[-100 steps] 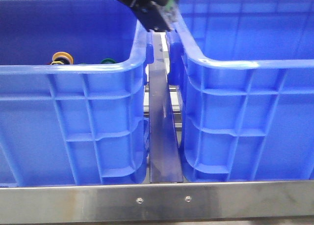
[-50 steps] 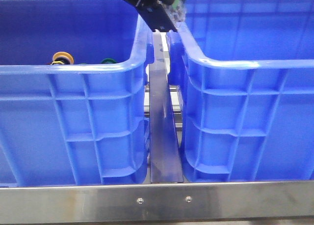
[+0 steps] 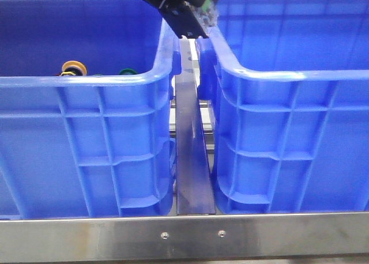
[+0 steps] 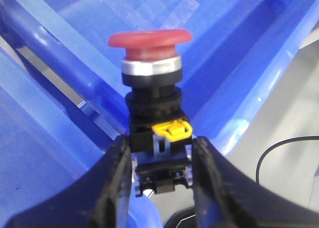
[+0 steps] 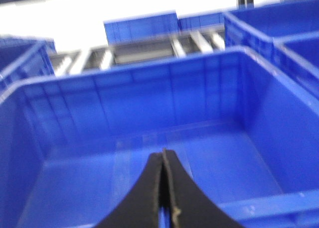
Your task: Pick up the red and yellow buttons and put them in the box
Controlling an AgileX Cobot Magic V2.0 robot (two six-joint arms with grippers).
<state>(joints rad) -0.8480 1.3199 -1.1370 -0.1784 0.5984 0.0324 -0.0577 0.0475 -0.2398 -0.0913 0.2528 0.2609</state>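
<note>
One red button, rigid, light and top-heavy, rides in the left claw, pinched at its squared contact block over the gap between two blue crates; the right claw is closed, empty.

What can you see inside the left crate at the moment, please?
Over the left crate's rim, only a yellow button and a green cap peek out; the front wall hides the floor and anything else.

Red button — red cap, silver collar, black body, yellow clip; crates blue; gripper fingers black.
</note>
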